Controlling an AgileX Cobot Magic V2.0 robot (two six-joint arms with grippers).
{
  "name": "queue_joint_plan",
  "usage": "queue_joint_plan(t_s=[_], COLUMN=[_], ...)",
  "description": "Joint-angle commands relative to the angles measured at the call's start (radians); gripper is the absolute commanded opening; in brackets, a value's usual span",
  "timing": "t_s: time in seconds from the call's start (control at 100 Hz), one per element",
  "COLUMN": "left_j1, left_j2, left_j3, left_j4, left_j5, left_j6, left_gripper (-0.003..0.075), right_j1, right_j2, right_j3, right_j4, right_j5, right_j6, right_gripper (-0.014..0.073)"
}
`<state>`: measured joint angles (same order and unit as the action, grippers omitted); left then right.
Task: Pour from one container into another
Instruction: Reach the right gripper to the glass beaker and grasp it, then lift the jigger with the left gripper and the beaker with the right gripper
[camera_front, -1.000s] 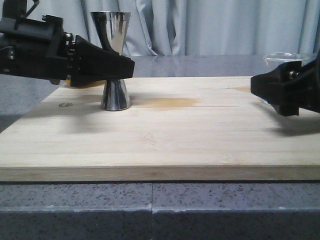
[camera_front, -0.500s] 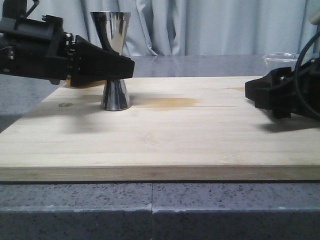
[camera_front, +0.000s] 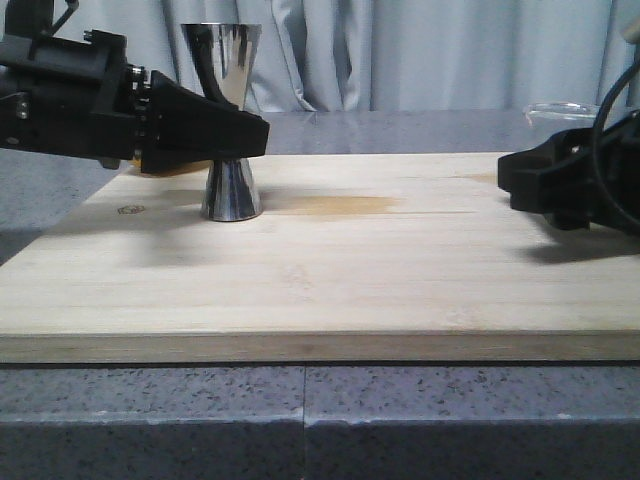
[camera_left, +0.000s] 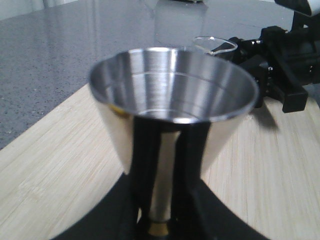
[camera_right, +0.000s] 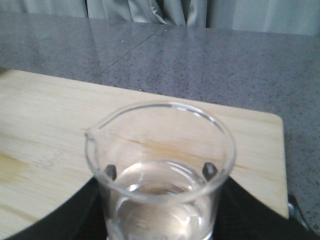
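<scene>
Surface: I see a pale wooden board (camera_front: 330, 270) on a speckled grey bench (camera_front: 300, 420), curtains (camera_front: 420, 50) behind | Left end effector (camera_front: 255, 135) clamped on the jigger (camera_front: 228, 120) at its waist, jigger upright at board's left rear | Right end effector (camera_front: 515, 175) closed around the beaker (camera_right: 160, 175), at board's right edge.
</scene>
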<state>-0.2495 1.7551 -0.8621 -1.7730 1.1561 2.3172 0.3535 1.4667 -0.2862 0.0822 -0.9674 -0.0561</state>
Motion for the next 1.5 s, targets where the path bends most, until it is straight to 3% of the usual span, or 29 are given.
queue_joint_plan(t_s=[0.0,0.5,1.0,1.21,1.49], left_j1=[-0.008,-0.019,-0.171,-0.186,-0.220], left_j2=[-0.036,-0.036,-0.036,-0.036,-0.036], left_j3=[-0.025,-0.042,-0.195,-0.195,-0.233], left_j4=[-0.077,-0.077,-0.077,-0.077,-0.077], left_j5=[0.102,0.112,0.009,-0.012,-0.057], left_j6=[-0.005,-0.015,-0.144,-0.153,-0.178], left_gripper=[0.0059,0.0059,0.0059,0.0059,0.0059], right_j1=[0.002,0.002,0.002,0.002,0.052], right_j2=[-0.056,-0.178,-0.258,-0.258,-0.258], right_j3=[-0.023,-0.145,-0.461,-0.566,-0.624], right_j4=[-0.013,-0.048,-0.270,-0.343,-0.466], right_j5=[-0.089,0.232,0.777,0.878,0.889], right_j6=[-0.003,-0.003,-0.003,-0.003,-0.003], right_gripper=[0.0311,0.0311,0.0311,0.0311,0.0311])
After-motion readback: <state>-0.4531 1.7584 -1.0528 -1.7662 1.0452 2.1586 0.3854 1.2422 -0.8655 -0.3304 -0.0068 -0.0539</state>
